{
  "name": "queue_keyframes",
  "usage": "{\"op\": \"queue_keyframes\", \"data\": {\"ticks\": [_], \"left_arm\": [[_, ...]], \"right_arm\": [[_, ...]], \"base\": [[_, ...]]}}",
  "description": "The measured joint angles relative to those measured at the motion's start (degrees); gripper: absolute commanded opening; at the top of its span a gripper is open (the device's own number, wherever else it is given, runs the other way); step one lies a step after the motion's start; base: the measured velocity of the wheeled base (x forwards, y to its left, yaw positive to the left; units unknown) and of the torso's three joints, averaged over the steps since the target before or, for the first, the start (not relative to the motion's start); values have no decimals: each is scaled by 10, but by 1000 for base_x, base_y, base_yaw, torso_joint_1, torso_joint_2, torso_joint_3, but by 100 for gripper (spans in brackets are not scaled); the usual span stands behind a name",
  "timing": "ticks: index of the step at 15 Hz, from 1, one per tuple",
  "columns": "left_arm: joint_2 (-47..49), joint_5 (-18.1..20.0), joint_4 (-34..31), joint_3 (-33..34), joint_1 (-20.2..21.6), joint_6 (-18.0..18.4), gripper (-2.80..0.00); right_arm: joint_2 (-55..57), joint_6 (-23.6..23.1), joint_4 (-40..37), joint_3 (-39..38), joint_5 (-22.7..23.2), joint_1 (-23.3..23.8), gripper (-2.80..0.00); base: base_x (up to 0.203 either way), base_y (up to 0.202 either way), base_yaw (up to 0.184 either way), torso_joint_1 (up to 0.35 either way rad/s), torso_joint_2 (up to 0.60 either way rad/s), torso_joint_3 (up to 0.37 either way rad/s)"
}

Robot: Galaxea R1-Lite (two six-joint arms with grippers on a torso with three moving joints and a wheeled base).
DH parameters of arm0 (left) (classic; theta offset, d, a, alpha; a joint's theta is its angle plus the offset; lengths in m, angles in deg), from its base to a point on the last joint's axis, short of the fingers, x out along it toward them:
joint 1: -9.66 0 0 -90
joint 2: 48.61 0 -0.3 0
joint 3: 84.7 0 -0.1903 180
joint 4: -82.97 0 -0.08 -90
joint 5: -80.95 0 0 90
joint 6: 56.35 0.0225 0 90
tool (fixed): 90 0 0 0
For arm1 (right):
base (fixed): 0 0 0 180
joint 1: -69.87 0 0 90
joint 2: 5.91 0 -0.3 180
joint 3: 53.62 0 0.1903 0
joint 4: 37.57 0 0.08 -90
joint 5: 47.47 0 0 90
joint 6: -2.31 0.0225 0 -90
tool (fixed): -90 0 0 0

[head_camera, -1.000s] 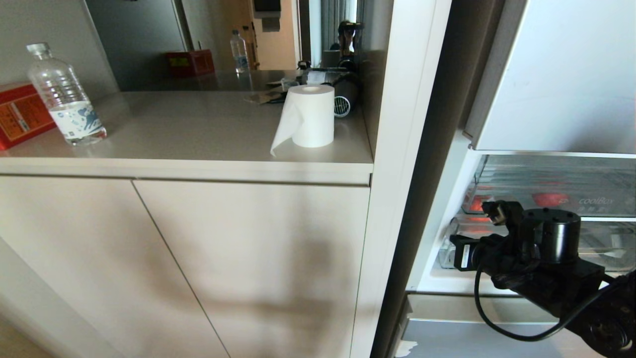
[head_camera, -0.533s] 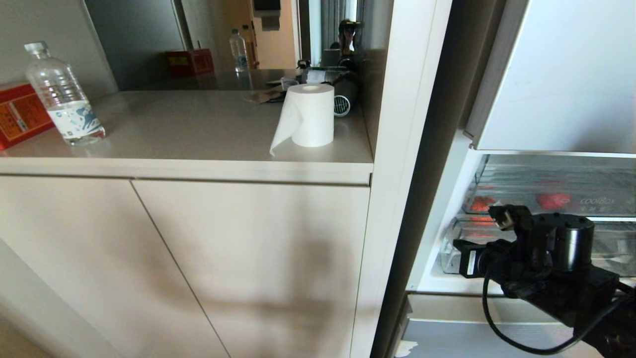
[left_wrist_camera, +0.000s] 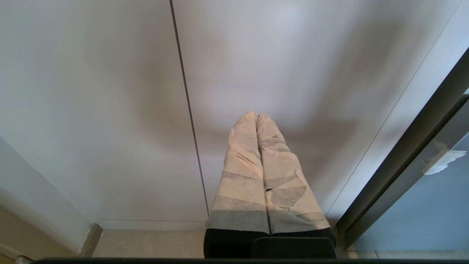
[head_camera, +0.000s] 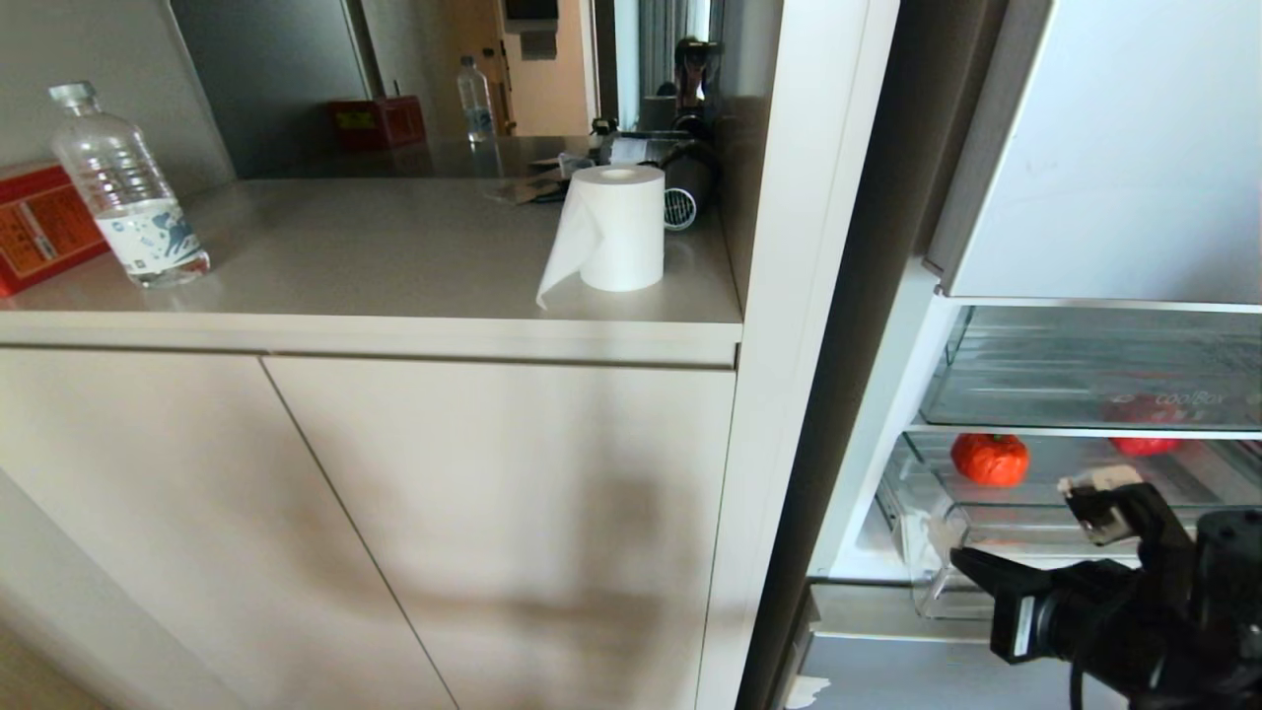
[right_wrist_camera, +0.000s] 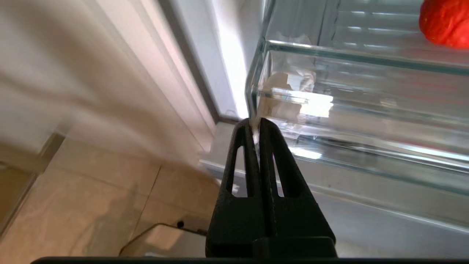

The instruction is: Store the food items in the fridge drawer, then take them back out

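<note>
Concerning the wide, shallow, clear-plastic fridge drawer (head_camera: pixel 996 572) with torn white tape at its front left corner: stood part-way out of the open fridge, under a second clear bin marked coolBox (head_camera: pixel 1094 370). Lay with long axis side to side across the fridge opening, open top upward, front wall facing outward toward the robot.

Held two food items on the ribbed floor:
- round orange-red fruit-like piece (head_camera: pixel 989 460), toward the left end, well back from the front wall;
- second round red piece (head_camera: pixel 1144 445), further right, partly hidden behind the bin's edge.

Showed no long axis on either piece, both being roundish; stem direction could not be told.

Progress, as judged: both pieces lay inside the drawer, so the storing seemed done as far as placing went. Left open whether pushing shut or the taking-out half came next; could not be settled from this alone. Remained in either case: lifting both pieces back out.

Tools:
- black right gripper (right_wrist_camera: pixel 256 126), fingers closed on the white tape, tips just beside the drawer's taped front corner, low and outside the front wall; contact with the plastic could not be told.
- tape-wrapped left gripper (left_wrist_camera: pixel 256 118), fingers together and empty, parked facing the beige cabinet door (left_wrist_camera: pixel 110 91), away from the fridge.
</note>
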Motion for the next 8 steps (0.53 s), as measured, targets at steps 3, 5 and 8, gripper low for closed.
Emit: {"op": "queue_keyframes", "data": {"ticks": [3, 5, 8], "left_arm": [[0, 0, 0, 0, 1, 0, -280], [0, 0, 0, 0, 0, 0, -280], [0, 0, 0, 0, 0, 0, -280]], "right_arm": [[-99, -3, -29, -53, 0, -14, 0], [-175, -4, -83, -60, -1, -18, 0], [-300, -4, -247, 10, -4, -19, 0]], "base": [[0, 0, 0, 0, 0, 0], [0, 0, 0, 0, 0, 0], [0, 0, 0, 0, 0, 0]]}}
